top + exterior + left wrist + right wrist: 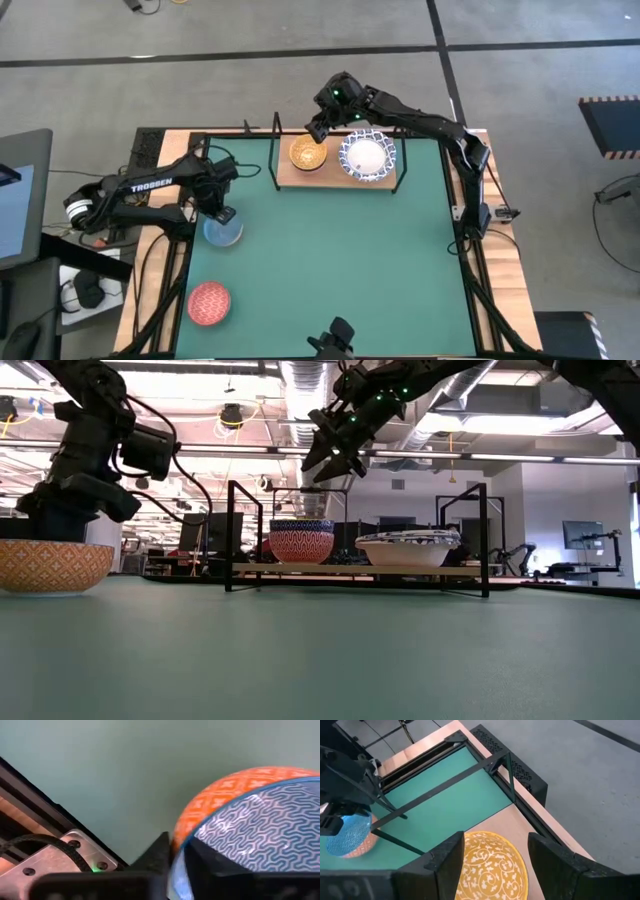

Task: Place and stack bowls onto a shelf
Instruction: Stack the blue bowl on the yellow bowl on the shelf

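High view – left gripper [226,214] pinching light blue bowl [223,232] rim

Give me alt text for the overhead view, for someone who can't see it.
Seen from above, the left claw grips the rim of a light blue bowl at the green mat's left edge. The right claw hangs open over a yellow bowl on the shelf, beside a white bowl. A red bowl sits near the mat's front left corner.

high: overhead, straight down | low: table-level, facing shelf [355,569] | wrists: close | shared: shelf
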Motion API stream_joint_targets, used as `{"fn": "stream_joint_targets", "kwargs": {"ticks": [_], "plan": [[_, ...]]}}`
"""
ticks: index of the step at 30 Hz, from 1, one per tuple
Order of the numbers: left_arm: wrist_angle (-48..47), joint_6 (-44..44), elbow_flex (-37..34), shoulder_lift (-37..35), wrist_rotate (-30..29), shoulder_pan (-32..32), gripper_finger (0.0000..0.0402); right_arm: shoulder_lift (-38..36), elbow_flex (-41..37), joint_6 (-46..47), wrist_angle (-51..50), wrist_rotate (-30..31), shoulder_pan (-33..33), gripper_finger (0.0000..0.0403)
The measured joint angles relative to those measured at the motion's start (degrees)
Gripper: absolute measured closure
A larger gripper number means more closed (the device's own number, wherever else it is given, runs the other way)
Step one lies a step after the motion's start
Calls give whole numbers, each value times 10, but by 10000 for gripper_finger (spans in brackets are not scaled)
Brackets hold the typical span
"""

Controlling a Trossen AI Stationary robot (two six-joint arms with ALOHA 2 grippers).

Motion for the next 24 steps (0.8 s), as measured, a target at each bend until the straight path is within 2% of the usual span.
{"fn": "stream_joint_targets", "kwargs": {"ticks": [2, 9, 18, 24], "plan": [[-3, 1, 0, 0, 4, 0, 390, 0, 0, 0, 0, -2, 0, 159], [-30, 11, 27, -8, 6, 0, 397, 0, 0, 1, 10, -57, 7, 159], [-50, -20, 156, -81, -75, -2, 399, 0, 0, -15, 65, -134, 42, 159], [11, -75, 243, -107, -191, -8, 400, 1, 0, -15, 131, -138, 75, 159]]}}
